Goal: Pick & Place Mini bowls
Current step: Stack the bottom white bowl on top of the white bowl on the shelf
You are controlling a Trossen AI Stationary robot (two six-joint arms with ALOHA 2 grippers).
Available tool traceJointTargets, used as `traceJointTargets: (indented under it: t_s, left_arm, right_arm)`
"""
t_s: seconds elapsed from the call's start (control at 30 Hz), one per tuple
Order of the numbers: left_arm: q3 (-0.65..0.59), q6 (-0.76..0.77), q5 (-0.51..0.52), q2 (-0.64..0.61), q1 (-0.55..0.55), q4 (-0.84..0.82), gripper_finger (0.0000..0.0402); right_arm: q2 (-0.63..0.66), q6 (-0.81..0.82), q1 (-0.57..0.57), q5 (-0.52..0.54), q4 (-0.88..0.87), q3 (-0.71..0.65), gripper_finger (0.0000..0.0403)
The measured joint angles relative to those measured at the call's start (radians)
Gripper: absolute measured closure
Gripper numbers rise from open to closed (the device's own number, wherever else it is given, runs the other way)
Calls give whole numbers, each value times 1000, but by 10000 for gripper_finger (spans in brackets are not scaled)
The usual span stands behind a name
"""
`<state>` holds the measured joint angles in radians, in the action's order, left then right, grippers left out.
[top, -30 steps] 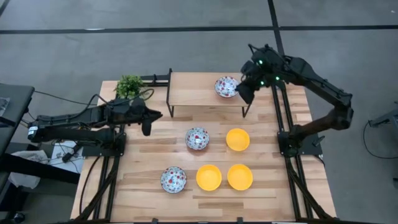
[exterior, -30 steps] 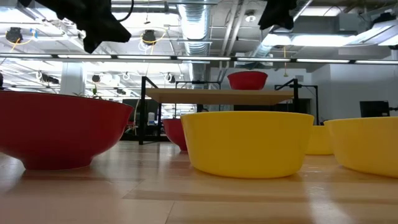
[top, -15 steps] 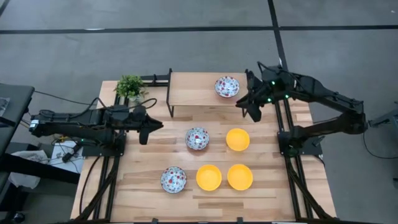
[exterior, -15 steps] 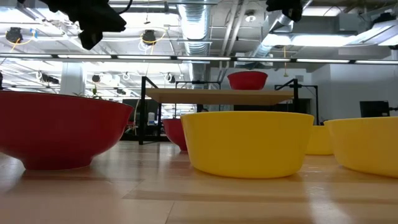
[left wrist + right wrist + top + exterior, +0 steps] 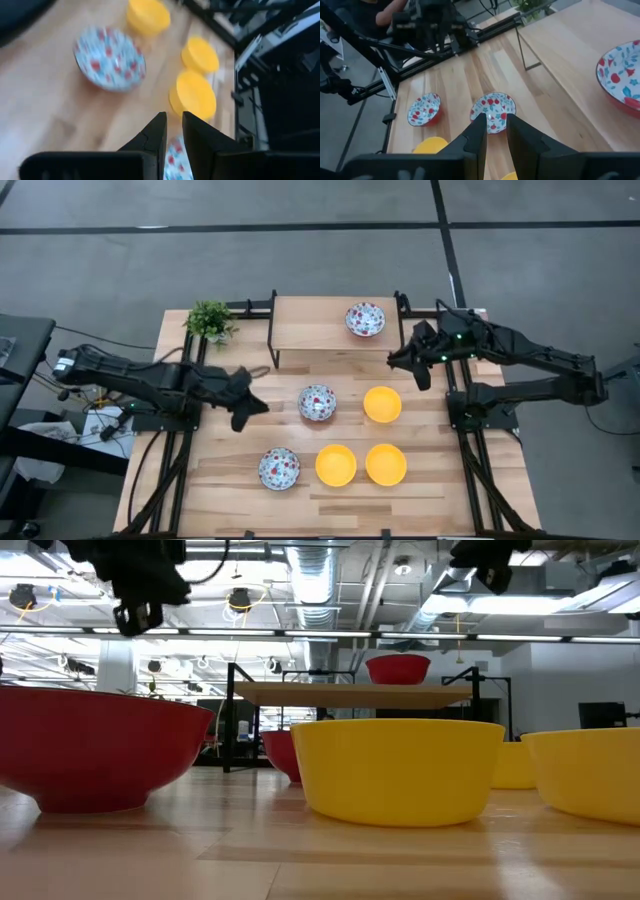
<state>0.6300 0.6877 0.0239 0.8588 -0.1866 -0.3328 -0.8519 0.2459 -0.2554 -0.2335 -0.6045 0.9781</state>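
We see one floral bowl on the shelf, five bowls on the table. Left gripper beside middle floral bowl, fingers nearly closed, empty; right gripper likewise, off shelf's end.

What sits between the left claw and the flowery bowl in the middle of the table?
Nothing: in the high view, only bare wooden table separates the left gripper from the middle floral bowl.
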Motion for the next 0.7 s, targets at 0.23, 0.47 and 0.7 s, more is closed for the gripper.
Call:
traceJointTargets:
  t_s: [0.23,0.47,0.7]
  left_arm:
    - [0,335,-171,177,-62,0,341]
    - [0,695,-199,307,-166,2,341]
    - [0,892,-123,385,-243,41,341]
  right_arm:
    - [100,-8,0,-3,7,-59,339]
    - [189,-36,0,-5,-72,-70,339]
    - [262,-111,0,-6,-107,-70,339]
